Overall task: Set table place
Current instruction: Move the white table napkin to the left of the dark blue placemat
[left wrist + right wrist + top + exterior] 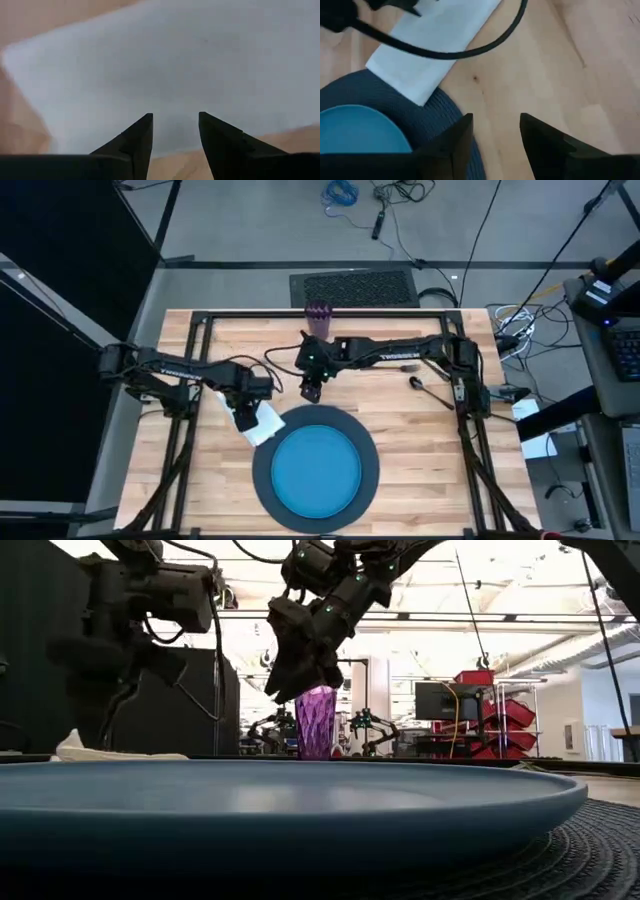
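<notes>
Right now your left gripper [175, 131] hangs with fingers parted, empty, just over the white napkin [262, 423], whose corner overlaps the charger [263, 465]. Your right gripper [495, 131], parted too, hovers above bare table [555, 75].

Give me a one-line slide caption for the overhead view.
Left gripper over the white napkin beside the blue plate on its charger; right gripper hovers nearby.

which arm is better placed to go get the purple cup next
Right, probably. The right hand hangs open and empty over bare table, just in front of the purple cup. The left hand is farther away, open over the white napkin.
</notes>
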Robot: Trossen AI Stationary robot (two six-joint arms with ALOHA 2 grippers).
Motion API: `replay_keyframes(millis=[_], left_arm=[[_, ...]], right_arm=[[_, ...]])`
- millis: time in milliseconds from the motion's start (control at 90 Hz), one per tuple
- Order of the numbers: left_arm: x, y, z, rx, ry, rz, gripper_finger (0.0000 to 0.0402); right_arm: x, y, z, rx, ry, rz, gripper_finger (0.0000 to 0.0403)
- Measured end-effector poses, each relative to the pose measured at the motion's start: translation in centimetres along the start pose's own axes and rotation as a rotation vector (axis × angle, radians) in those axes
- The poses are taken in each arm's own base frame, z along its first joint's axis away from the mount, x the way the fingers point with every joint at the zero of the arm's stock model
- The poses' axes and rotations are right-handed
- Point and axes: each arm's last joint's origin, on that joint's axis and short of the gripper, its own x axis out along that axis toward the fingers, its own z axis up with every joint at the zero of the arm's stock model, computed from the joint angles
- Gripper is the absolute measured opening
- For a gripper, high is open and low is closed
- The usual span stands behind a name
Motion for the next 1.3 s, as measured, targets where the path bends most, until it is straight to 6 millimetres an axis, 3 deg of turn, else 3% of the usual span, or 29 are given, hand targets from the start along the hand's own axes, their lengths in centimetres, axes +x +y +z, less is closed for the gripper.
replay_keyframes(millis=[389, 678, 811, 1144, 1300], left_arm=[[0.1, 0.5, 0.1, -0.191, 0.052, -0.059, 0.0143], [2.7, 1.1, -1.6, -0.246, 0.138, -0.051, 0.0143], [3.0, 1.2, -1.8, -0.215, 0.124, -0.015, 0.0143], [0.6, 0.4, -0.8, -0.125, 0.047, 0.064, 0.0143], [0.0, 0.1, 0.0, -0.218, -0.037, 0.052, 0.0143]], right_arm=[[-4.9, 0.7, 0.7, -0.026, -0.032, -0.021, 0.0148], [-8.8, 1.3, 1.2, -0.053, -0.088, -0.07, 0.0148], [-10.1, 1.4, 1.3, -0.06, -0.117, -0.086, 0.0148], [-11.0, 0.8, 1.4, -0.063, -0.12, -0.101, 0.0148], [-11.1, 0.0, 1.2, -0.045, -0.098, -0.116, 0.0148]])
